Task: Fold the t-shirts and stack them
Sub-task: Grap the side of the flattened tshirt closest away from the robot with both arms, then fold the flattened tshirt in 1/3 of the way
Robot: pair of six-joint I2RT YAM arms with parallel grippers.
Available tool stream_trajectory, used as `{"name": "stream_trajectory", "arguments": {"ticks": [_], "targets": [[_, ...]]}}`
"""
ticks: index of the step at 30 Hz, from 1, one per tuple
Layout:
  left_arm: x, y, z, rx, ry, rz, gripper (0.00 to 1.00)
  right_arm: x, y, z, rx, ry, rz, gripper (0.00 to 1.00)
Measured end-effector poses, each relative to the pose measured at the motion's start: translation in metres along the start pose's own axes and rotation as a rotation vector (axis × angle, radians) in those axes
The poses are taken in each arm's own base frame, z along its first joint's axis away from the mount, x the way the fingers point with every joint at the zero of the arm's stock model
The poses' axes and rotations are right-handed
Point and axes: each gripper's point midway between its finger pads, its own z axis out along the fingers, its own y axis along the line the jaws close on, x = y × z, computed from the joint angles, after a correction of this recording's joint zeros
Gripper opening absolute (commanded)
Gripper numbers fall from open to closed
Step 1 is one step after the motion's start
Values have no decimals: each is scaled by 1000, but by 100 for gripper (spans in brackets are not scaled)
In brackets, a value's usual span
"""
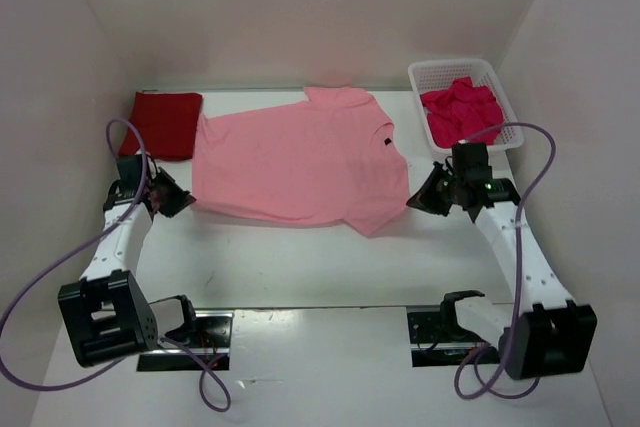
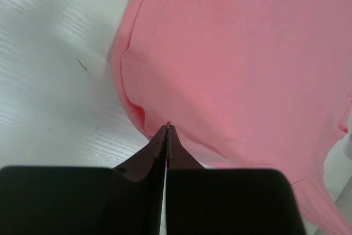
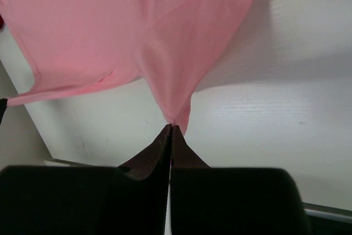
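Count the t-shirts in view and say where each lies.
3. The pink t-shirt lies spread mid-table, pinched by the left gripper and right gripper. The dark red t-shirt sits folded at far left. The magenta t-shirt is bunched in the white basket, far right; others could hide beneath.

No text, brand, number or sign can be read; a small dark tag [image 1: 383, 137] on the pink shirt's [image 1: 290, 162] right side is illegible.
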Motion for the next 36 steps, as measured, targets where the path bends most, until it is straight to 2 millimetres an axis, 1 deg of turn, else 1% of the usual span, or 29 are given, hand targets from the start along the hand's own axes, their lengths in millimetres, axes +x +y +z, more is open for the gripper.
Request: {"name": "stream_trajectory", "arguments": {"ticks": [2, 5, 10, 13, 16, 18, 20, 23, 26, 27, 29, 30, 31, 32, 34, 36], "targets": [[-1, 5, 9, -19, 15, -14, 0, -12, 4, 11, 14, 14, 10, 0], [-3, 11, 25, -47, 42, -34, 0, -42, 14, 40, 30, 24, 16, 0], [-19, 11, 53, -66, 37, -64, 0, -107, 29, 99, 47, -1, 15, 0], [-31, 9, 66, -70, 22, -79, 0, -134, 34, 131, 54, -11, 5, 0], [-44, 6, 78, -72, 9, -80, 0, -156, 38, 155, 61, -21, -5, 0], [-55, 2, 89, -71, -5, -80, 0, -169, 42, 167, 58, -31, -11, 0], [-62, 1, 98, -75, -7, -84, 0, -183, 48, 178, 51, -46, -18, 0], [-70, 2, 111, -90, -15, -97, 0, -201, 57, 187, 36, -69, -25, 0], [-73, 5, 120, -103, -17, -99, 5, -216, 69, 195, 19, -94, -39, 0], [-74, 6, 123, -107, -17, -101, 11, -221, 72, 198, 16, -102, -42, 1], [-74, 9, 129, -118, -15, -103, 24, -225, 75, 207, 16, -106, -48, 7], [-74, 10, 130, -122, -15, -105, 30, -225, 75, 211, 19, -105, -51, 21], [-74, 11, 131, -125, -14, -106, 44, -225, 77, 216, 19, -103, -53, 28], [-74, 12, 131, -128, -15, -106, 50, -224, 77, 220, 23, -98, -54, 35], [-78, 9, 127, -126, -32, -113, 56, -219, 78, 222, 28, -87, -60, 46], [-84, 4, 117, -115, -63, -112, 57, -217, 81, 220, 32, -89, -70, 50]]}}
